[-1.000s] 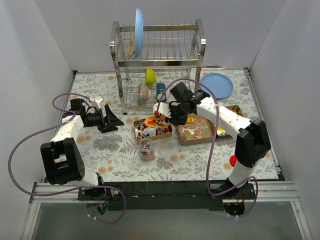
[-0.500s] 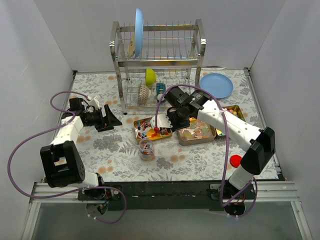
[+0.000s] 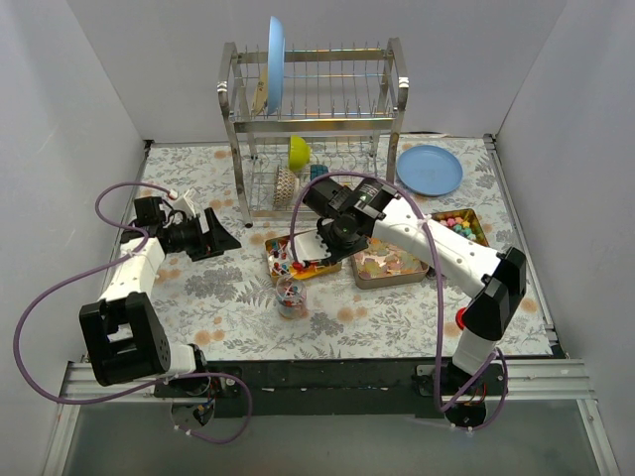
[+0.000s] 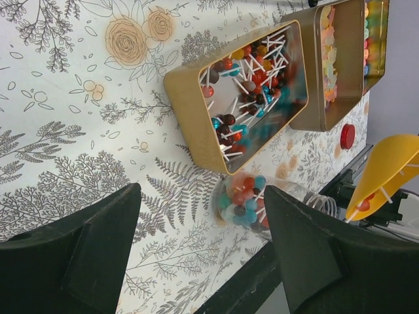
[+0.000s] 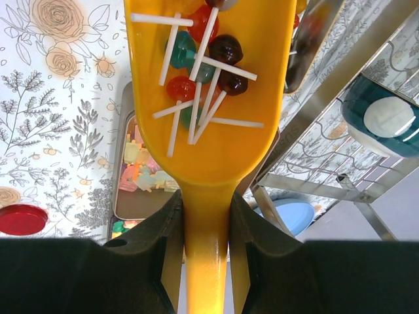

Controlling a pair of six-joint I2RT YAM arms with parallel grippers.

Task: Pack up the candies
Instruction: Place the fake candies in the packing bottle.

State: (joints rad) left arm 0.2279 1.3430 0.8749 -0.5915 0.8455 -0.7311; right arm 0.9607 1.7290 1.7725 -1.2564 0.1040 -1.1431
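Lollipops (image 5: 200,62) fill the scoop (image 5: 209,163), its tip cut off. Its handle sits clamped in the right fingers (image 5: 154,261); the left fingers (image 4: 72,255) stand apart.

Three gold rectangular metal tins (image 4: 188,123), two round blue plates (image 3: 430,169), one clear jar (image 4: 242,196), one orange-yellow plastic scoop (image 5: 216,152), one red round lid (image 5: 23,218).

Orange-yellow scoop (image 5: 208,150); red, teal and dark-brown candies (image 5: 226,49) on white sticks (image 5: 160,20); white surface (image 4: 78,131) with grey-and-orange floral print; gold tin (image 4: 188,127); red lid (image 5: 23,219).
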